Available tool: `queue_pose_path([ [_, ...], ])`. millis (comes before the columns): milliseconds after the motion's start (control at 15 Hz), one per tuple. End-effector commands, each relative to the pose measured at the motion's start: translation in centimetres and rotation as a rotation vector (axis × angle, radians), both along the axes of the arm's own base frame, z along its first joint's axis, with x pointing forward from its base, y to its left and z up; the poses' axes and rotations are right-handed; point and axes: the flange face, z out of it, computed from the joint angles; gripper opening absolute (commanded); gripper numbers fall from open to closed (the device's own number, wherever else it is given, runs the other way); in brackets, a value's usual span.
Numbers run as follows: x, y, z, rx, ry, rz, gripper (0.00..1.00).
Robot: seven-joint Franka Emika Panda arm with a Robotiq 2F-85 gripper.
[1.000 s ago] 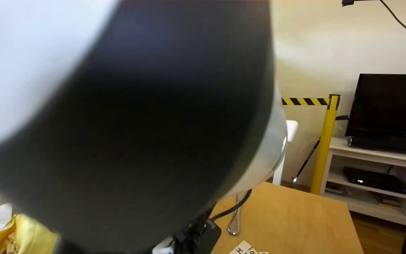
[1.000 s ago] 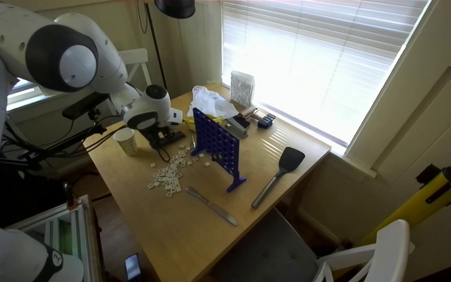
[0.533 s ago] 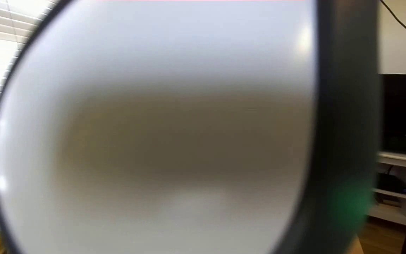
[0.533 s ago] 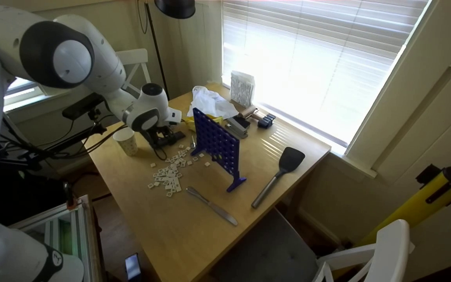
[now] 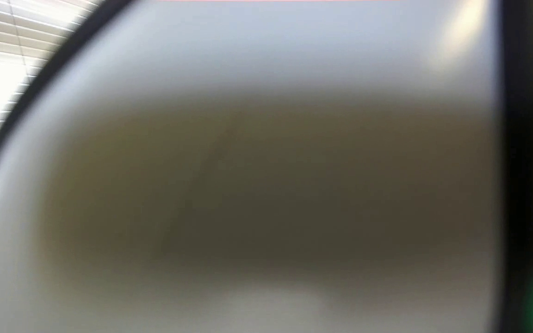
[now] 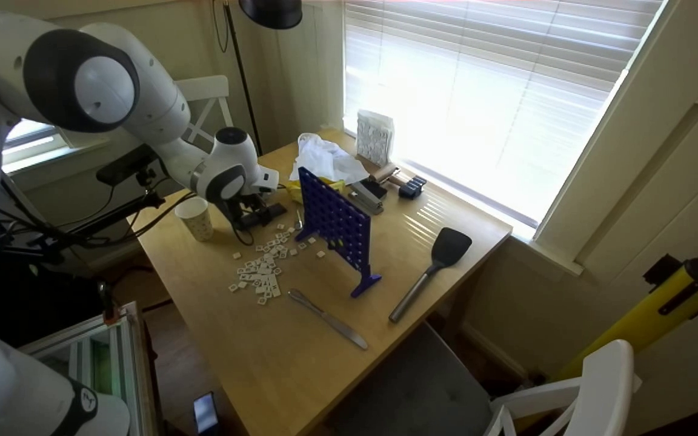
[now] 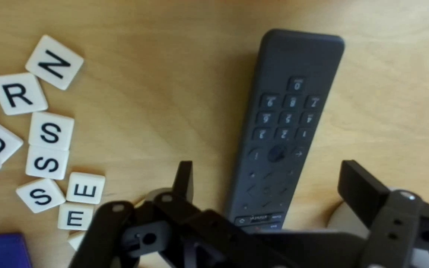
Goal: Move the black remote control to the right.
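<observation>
The black remote control [image 7: 285, 123] lies flat on the wooden table [image 6: 252, 357], with its number buttons [image 7: 291, 101] facing up. In the wrist view it lies a little slanted: its upper end leans to the right, and its lower end is partly hidden by the gripper [image 7: 266, 180]. The fingers [image 7: 363, 193] of the gripper are wide apart, and the remote control is in the space between them. Bare table shows on both sides of it, so the gripper does not hold it. To the left in this view are white letter tiles [image 7: 50, 130], among them N, R, S and E, some touching their neighbours.

In an exterior view the robot arm [image 6: 161, 115] reaches down, and the gripper is low, between the paper cup [image 6: 202, 224] and the upright blue game frame [image 6: 335, 221]. A knife [image 6: 328, 318] lies near the frame, and a spatula [image 6: 451, 247] lies farther to the right. In an exterior view a blurred white part [image 5: 271, 194] of the arm covers nearly everything.
</observation>
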Motion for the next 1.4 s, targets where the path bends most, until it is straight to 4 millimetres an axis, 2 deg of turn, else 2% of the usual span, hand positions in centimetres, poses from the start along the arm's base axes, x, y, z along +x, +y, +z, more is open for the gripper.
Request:
queue_pose_path([
  [0, 0.6, 0.8, -0.3, -0.02, 0.008, -0.009, 1.0],
  [933, 0.7, 0.9, -1.7, -0.082, 0.03, -0.046, 0.99],
  [1000, 0.7, 0.9, -1.7, -0.083, 0.031, -0.043, 0.76],
  [1133, 0.8, 0.8, -1.7, -0.085, 0.03, -0.046, 0.7],
  [1333, 1.7, -0.3, -1.3, -0.096, 0.012, -0.073, 0.47],
])
